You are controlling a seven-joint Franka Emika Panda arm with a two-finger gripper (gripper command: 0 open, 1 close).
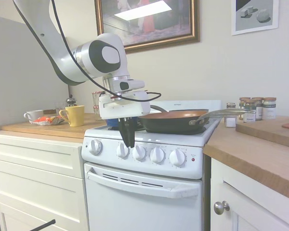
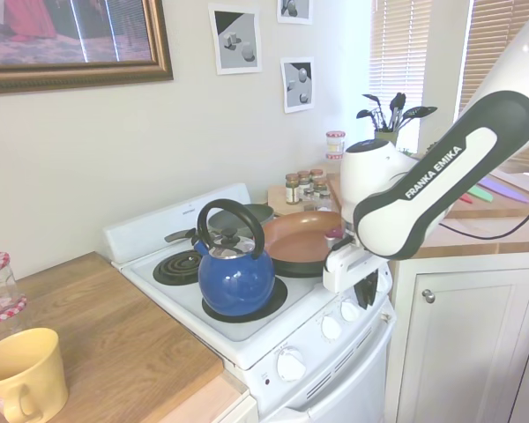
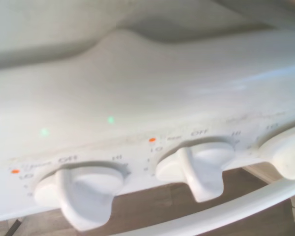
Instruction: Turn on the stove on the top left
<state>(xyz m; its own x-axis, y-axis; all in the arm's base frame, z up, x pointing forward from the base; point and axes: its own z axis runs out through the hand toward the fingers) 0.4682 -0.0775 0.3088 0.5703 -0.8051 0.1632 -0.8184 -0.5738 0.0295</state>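
Note:
The white stove [image 1: 144, 197] stands between the counters, with five round white knobs along its front and a small red light [image 1: 193, 159]. My gripper [image 1: 130, 142] points down in front of the panel, between the second knob [image 1: 122, 150] and the third knob [image 1: 139, 152], shut with nothing in it. From the other side the gripper [image 2: 368, 289] hangs just above the knob row. The wrist view shows two knobs [image 3: 81, 189] [image 3: 199, 167] close up, under OFF labels. The back left coil burner [image 2: 178, 267] is bare.
A blue kettle [image 2: 236, 278] sits on the front left burner and a copper-coloured pan [image 1: 173, 120] on the right side. A yellow mug [image 1: 75, 115] stands on the left counter and spice jars [image 1: 255, 108] on the right. The oven-door handle [image 1: 139, 185] juts out below the knobs.

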